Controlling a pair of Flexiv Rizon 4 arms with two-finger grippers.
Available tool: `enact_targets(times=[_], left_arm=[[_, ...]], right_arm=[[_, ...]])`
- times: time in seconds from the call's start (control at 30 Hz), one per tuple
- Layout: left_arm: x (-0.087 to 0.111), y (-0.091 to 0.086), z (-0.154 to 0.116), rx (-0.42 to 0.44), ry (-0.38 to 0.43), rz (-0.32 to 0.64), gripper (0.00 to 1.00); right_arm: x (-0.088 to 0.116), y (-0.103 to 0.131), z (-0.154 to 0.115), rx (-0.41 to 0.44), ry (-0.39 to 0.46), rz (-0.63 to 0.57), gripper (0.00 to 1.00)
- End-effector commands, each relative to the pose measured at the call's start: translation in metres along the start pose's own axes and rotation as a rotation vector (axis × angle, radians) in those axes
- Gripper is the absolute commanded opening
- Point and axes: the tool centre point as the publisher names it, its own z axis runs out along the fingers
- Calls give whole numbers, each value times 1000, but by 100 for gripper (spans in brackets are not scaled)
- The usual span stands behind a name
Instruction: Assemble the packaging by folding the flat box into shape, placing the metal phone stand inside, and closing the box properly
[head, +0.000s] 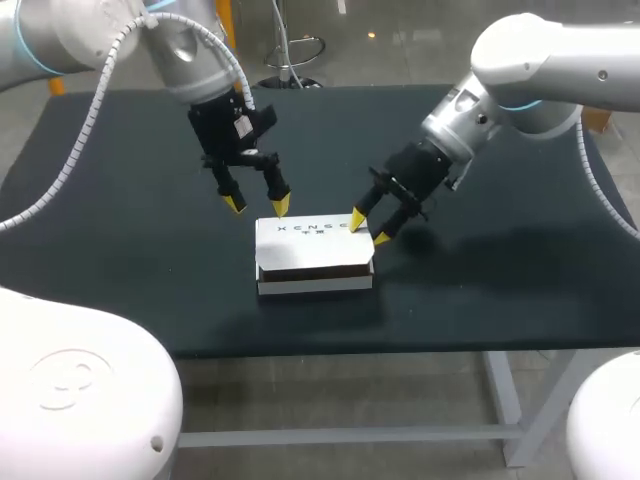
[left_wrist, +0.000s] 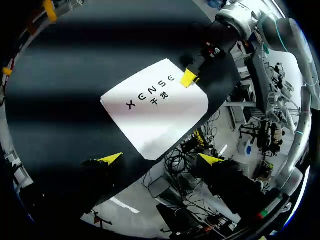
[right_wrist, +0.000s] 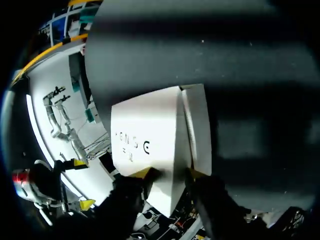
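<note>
A white box (head: 315, 250) with print on its lid lies in the middle of the black table (head: 120, 260). The lid sits slightly raised over the base, with a dark gap along the front. My left gripper (head: 257, 205) hangs open well above the box, touching nothing; the box (left_wrist: 155, 107) lies ahead of its spread fingers (left_wrist: 161, 159). My right gripper (head: 369, 228) is at the box's right end. One tip rests on the lid and the other against the end face, part open over that edge (right_wrist: 171, 173). No phone stand shows.
The dark table surface runs wide on all sides of the box, with its front edge (head: 330, 352) a short way from it. My right gripper's yellow fingertip (left_wrist: 187, 77) shows on the lid's far corner in the left wrist view.
</note>
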Motion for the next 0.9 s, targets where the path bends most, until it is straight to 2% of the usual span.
enact_targets(times=[0.03, 0.13, 0.2, 0.23, 0.27, 0.33, 0.37, 0.4, 0.47, 0.67, 0.73, 0.9], left_arm=[[5, 5, -2, 20, -353, 341, 100], [5, 5, -2, 20, -353, 341, 100], [4, 7, 6, 23, -412, 418, 100], [3, 8, 9, 36, -410, 456, 100], [3, 11, 14, 47, -429, 565, 100], [2, 12, 17, 71, -441, 610, 100], [3, 14, 22, 95, -453, 700, 100], [2, 15, 24, 103, -445, 724, 100], [4, 15, 33, 125, -487, 796, 100], [7, 12, 47, 178, -533, 968, 100], [8, 10, 47, 145, -541, 990, 100], [8, 10, 47, 145, -541, 990, 100]], right_arm=[[0, 1, 0, 4, 1, -1, 47], [0, 1, 0, 4, 1, -1, 47], [0, 1, 0, 4, 1, -1, 47], [0, 1, 0, 4, 1, -1, 47], [0, 1, 0, 4, 1, -1, 47], [0, 1, 0, 4, 1, -1, 47], [0, 1, 0, 4, 1, -1, 47], [0, 1, 0, 4, 1, -1, 47], [0, 1, 0, 4, 1, -1, 46], [0, 1, 0, 4, 1, -1, 47], [0, 1, 0, 4, 1, -1, 46], [0, 1, 0, 4, 1, -1, 47]])
